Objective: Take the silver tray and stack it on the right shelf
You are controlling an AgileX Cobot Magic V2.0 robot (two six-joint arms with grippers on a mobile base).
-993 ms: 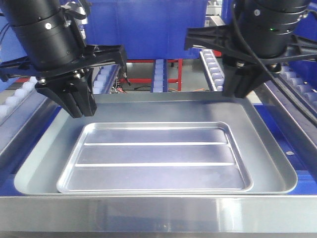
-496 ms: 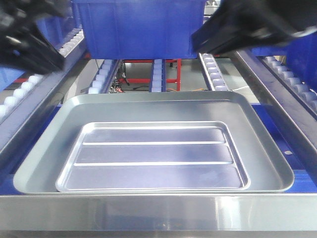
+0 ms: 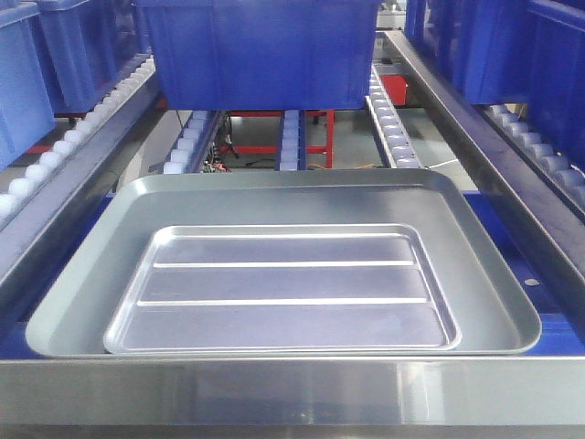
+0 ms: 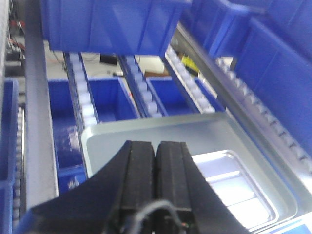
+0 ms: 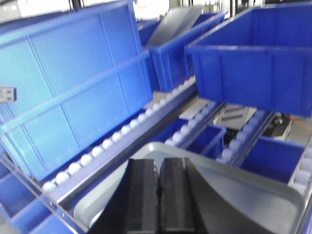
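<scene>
The silver tray (image 3: 283, 288), shiny with two long ridges, lies flat inside a larger dull grey tray (image 3: 292, 197) on a roller rack behind a broad steel front lip (image 3: 292, 393). I cannot tell whether this rack is the right shelf. Neither gripper shows in the front view. In the left wrist view my left gripper (image 4: 156, 146) hangs shut and empty, high above the grey tray's (image 4: 146, 131) rim, with the silver tray (image 4: 234, 180) to its right. My right gripper (image 5: 158, 163) is shut and empty above the grey tray's corner (image 5: 243, 195); the silver tray is hidden there.
A large blue bin (image 3: 265, 55) sits on the roller rails just behind the trays. Roller rails (image 3: 55, 151) flank the left side, another rail (image 3: 539, 155) the right, with more blue bins on both. A red frame (image 3: 315, 137) shows below the rack.
Both arms, which hung over the far corners of the trays a second ago, have risen out of the front view. The trays have not moved.
</scene>
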